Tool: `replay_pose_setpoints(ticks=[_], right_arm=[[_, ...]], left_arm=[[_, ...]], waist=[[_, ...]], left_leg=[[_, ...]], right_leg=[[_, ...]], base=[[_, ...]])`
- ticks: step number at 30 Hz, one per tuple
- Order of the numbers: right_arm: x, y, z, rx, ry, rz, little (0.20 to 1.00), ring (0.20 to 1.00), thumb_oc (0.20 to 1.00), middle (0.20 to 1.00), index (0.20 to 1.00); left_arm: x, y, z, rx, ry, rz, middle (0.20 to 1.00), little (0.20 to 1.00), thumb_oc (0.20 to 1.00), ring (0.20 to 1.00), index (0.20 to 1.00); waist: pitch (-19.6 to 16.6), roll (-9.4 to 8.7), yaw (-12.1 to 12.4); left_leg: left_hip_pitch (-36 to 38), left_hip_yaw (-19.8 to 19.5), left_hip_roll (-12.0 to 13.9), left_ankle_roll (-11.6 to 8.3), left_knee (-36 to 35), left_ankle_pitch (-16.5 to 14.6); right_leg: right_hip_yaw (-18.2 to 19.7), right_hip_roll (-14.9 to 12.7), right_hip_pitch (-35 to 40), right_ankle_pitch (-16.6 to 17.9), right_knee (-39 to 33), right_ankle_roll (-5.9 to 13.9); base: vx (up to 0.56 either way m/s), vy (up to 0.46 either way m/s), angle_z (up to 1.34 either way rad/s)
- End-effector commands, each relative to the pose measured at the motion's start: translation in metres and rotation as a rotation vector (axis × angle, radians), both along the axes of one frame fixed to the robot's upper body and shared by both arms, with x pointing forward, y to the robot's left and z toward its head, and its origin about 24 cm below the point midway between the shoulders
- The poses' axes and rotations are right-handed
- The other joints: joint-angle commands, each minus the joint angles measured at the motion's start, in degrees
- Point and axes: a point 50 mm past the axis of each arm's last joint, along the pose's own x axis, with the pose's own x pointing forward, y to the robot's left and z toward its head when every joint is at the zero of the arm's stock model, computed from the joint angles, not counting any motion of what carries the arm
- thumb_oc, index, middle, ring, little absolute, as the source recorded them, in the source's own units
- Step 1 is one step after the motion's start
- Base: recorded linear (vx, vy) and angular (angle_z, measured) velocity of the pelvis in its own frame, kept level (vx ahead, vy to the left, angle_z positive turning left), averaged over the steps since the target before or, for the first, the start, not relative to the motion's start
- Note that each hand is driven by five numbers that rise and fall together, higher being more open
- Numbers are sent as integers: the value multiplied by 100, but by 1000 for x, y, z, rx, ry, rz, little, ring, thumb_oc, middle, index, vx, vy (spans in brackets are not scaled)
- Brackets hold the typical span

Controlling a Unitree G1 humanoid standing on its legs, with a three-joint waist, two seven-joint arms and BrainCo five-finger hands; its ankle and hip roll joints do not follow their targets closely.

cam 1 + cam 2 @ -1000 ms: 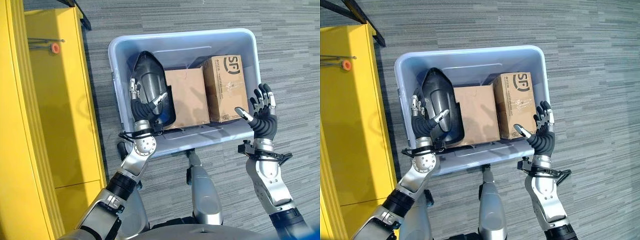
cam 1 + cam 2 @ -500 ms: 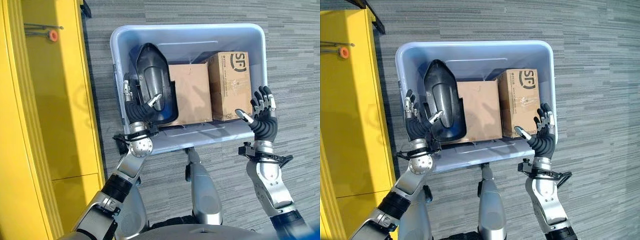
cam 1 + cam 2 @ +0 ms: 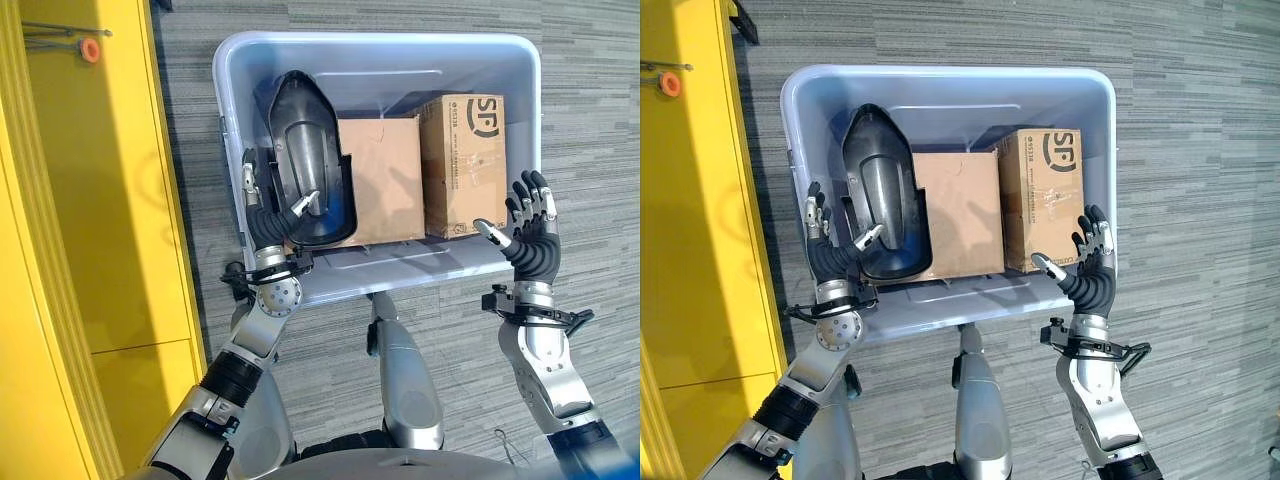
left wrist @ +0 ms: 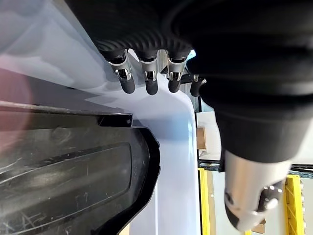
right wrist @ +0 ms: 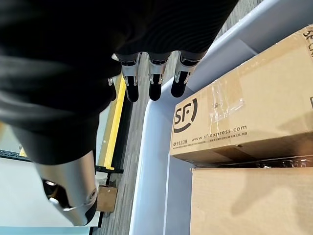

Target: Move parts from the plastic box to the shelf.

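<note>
Both hands at the near rim of the plastic box, parts inside it.

The left hand (image 3: 262, 222) has straight fingers along the inside of the plastic box's left wall and its thumb by the black shell (image 3: 308, 165) just inside. The right hand (image 3: 528, 238) is spread open, holding nothing, beside the taller cardboard box (image 3: 462, 162); a flatter cardboard box (image 3: 380, 178) lies between. The yellow shelf (image 3: 90, 200) stands to the left of the left hand.
</note>
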Motion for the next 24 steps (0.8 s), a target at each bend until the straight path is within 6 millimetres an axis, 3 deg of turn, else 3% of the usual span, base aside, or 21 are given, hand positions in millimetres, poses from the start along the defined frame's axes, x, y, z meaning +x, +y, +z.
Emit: replay_pose_setpoints(ticks=[1,15,24], right_arm=[[-9,-12,22,-32,-132,-38,1000,1000,1000,1000,1000],[-6,-7,23,-28,-136,-17,1000,1000,1000,1000,1000],[0,-2,25,-10,-134,23,1000,1000,1000,1000,1000]], left_arm=[[10,12,15,16,-70,57,1000,1000,1000,1000,1000],[19,31,17,-63,-59,184,1000,1000,1000,1000,1000],[26,49,35,-158,-122,301,1000,1000,1000,1000,1000]], waist=[[105,-282,73],[105,-567,16],[105,-818,-28]], left_leg=[[304,-114,543,-273,-166,336],[161,-112,578,-245,-320,347],[-64,-237,584,-215,-351,304]], right_leg=[[273,157,-326,345,506,72],[314,277,-605,399,493,111],[260,326,-723,382,467,109]], base=[[13,1,-3],[2,1,-1],[20,0,0]])
